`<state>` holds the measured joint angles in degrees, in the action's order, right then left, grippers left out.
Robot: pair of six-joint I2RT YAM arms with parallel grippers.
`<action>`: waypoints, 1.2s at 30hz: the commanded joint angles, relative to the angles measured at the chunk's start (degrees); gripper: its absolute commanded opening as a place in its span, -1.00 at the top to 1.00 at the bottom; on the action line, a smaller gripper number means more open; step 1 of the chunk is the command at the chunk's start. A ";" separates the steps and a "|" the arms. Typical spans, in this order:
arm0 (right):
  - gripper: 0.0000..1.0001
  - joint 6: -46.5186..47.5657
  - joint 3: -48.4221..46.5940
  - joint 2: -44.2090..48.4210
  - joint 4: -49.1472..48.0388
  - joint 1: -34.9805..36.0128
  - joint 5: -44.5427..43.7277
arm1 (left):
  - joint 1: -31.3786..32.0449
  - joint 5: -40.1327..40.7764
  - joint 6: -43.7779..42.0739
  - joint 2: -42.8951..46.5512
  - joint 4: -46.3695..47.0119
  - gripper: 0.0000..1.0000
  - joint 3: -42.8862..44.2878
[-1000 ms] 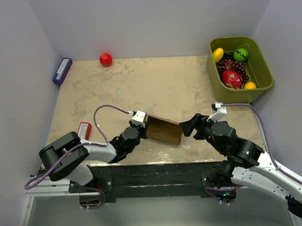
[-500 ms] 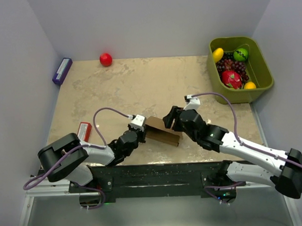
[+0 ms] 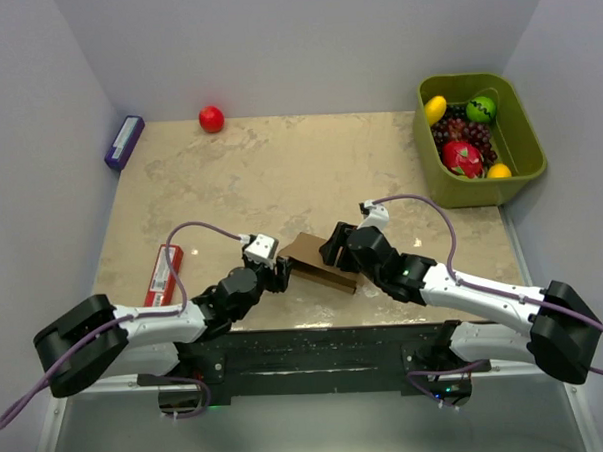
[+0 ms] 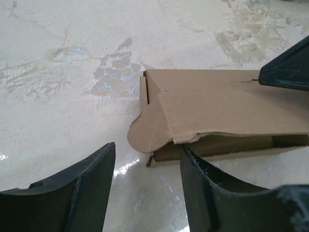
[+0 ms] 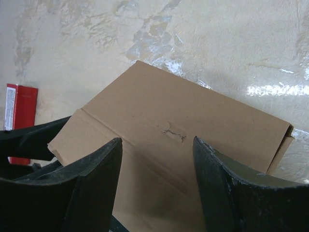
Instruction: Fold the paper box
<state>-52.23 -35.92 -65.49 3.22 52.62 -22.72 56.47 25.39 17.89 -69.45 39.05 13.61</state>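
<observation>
The paper box is a brown cardboard sleeve lying flat on the table between my two arms. In the left wrist view the box shows a rounded flap sticking out at its near end, above a dark opening. My left gripper is open at that end, holding nothing; its right finger stands close against the box's front edge. My right gripper hovers open over the box's top panel, its fingers spread just above the cardboard.
A flat red box lies behind my left forearm and shows again in the right wrist view. A purple box and a red ball sit at the back left. A green bin of fruit stands at the back right.
My left gripper has opened, let go of the box's end and drawn back to the left. My right arm has swung in from the right over the box, which now lies flatter.
</observation>
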 commanded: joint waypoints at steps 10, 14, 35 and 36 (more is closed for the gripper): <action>-0.28 -1.74 0.33 -0.60 -2.96 0.29 -0.22 | 0.40 -5.78 6.63 30.15 -27.41 -0.32 -1.74; -0.29 -1.47 0.41 -0.95 -2.87 0.20 -0.39 | 0.14 -6.49 9.35 33.51 -34.03 -0.39 2.29; -0.32 -0.77 1.56 -1.92 -2.17 0.29 0.48 | -13.75 -37.34 11.90 1.08 -14.01 -0.36 14.98; -0.32 -0.94 1.99 -2.18 -2.52 0.29 0.57 | -13.84 -37.43 12.60 0.72 -13.30 -0.35 14.26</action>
<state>-52.88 -35.40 -66.50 1.76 52.62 -22.72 43.27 -7.20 27.49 -67.05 17.19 31.22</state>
